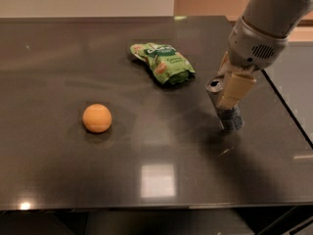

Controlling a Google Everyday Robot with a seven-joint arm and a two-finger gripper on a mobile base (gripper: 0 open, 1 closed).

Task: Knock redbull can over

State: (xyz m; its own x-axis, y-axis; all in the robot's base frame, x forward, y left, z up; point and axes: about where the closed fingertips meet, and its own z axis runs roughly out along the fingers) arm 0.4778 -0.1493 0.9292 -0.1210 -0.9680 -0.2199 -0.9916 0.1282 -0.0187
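The redbull can [221, 103] is a slim silvery can on the right part of the dark table [146, 146]. It tilts, with its shiny top leaning left and its base just off the table. My gripper [231, 86] comes down from the upper right and is shut on the can's upper half. One beige finger [235, 88] lies across the can's front.
An orange ball [97, 118] lies on the left of the table. A crumpled green snack bag [164, 62] lies behind and left of the can. The table's right edge [288, 111] runs close to the can.
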